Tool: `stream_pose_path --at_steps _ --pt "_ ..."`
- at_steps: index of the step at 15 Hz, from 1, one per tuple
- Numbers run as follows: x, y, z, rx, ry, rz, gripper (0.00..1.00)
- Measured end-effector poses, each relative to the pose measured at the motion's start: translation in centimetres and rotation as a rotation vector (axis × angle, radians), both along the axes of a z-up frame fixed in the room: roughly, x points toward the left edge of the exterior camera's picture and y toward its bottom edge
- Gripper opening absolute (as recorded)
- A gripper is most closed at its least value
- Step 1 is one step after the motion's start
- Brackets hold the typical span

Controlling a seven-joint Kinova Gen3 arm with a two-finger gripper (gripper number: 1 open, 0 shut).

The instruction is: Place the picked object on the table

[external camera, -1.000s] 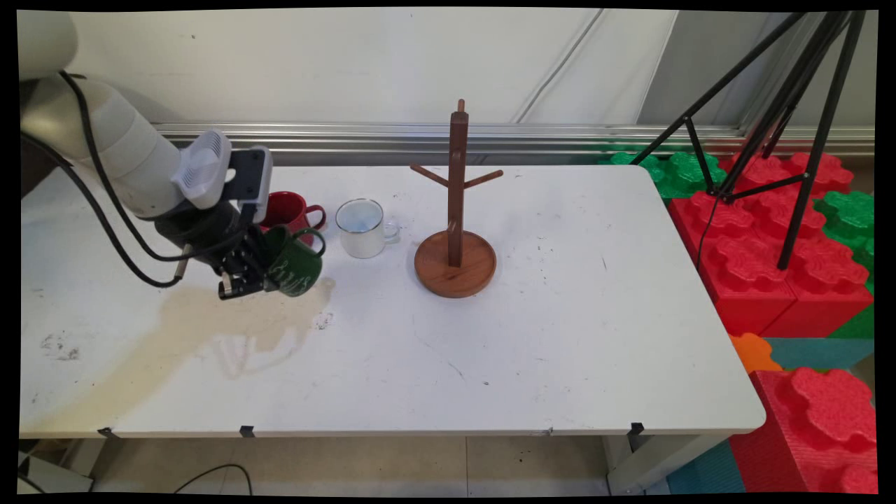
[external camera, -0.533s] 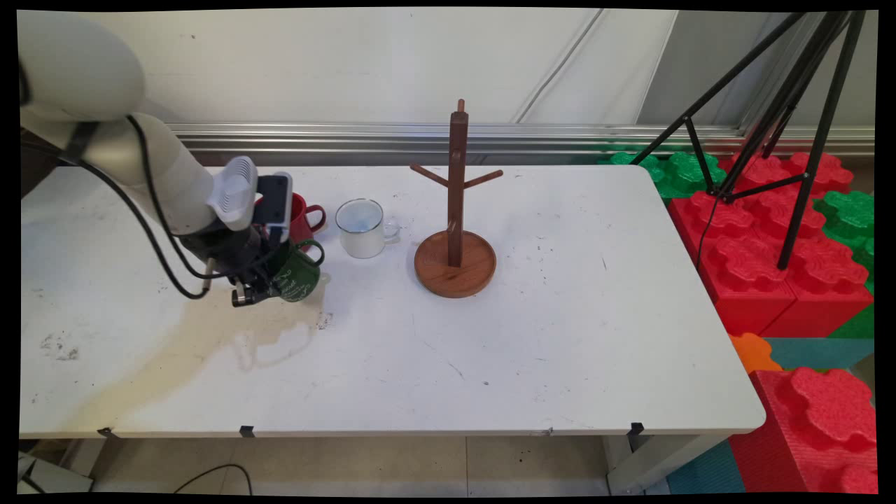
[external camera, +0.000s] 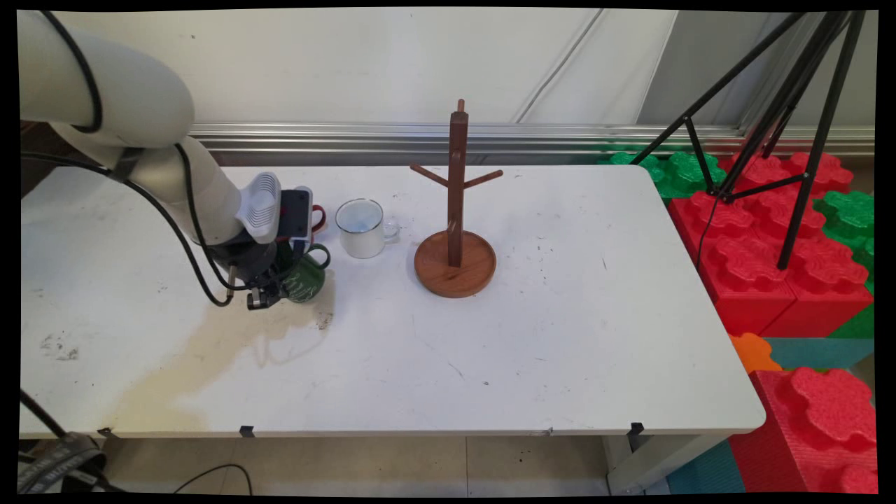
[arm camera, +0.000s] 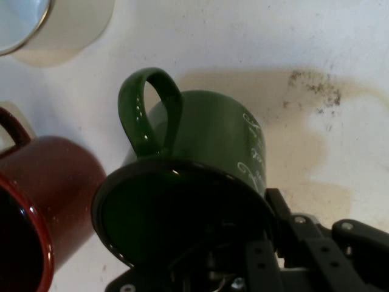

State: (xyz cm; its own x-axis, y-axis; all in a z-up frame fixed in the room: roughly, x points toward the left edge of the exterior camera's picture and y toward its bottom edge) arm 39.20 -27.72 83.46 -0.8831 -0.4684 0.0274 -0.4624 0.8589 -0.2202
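So, tool [external camera: 268, 292]: clamped on the green mug [external camera: 306, 281], low over the counter's [external camera: 560, 336] left half. Hand view shows one finger [arm camera: 285, 219] outside the mug wall at the rim; the other is hidden, presumably inside.
Green mug: roughly upright, mouth up toward the tool, handle [arm camera: 149, 109] away from the wrist, white lettering on the wall. Can't tell whether its body touches the counter or hangs just clear.
Red mug [arm camera: 55, 176]: upright, just behind the green one, mostly hidden by the wrist in the main view. Hand view has the two close together; contact unclear.
White mug [external camera: 360, 229]: upright, near the green mug's right, apart from it.
Mug tree [external camera: 456, 210]: wooden, round base, further right near counter centre. All visible pegs bare, nothing on the base.
State of things: one mug in the grip, two standing on the counter, none on the tree.
Stain [external camera: 210, 336]: tan patch on the counter under and in front of the tool, running toward the front-left edge.
Open room: right half and whole front strip of the counter are bare. Tight spots are behind the tool (red mug) and to the right (white mug).
Edges: tool is well in from the front and right edges.
Off-counter: black tripod [external camera: 784, 140] and foam blocks [external camera: 770, 266] past the right edge, well apart from the tool.
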Motion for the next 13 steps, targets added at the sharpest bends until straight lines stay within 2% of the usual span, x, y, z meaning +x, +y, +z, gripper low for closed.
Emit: stream_pose_path --at_steps 4,5,13 --pt "-0.5 -0.1 -0.5 0.000 -0.018 -0.004 0.00" --pt "-0.7 -0.2 -0.6 0.000 -0.021 -0.005 1.00" --pt "-1.6 -0.4 -0.8 -0.022 -0.023 -0.022 1.00"
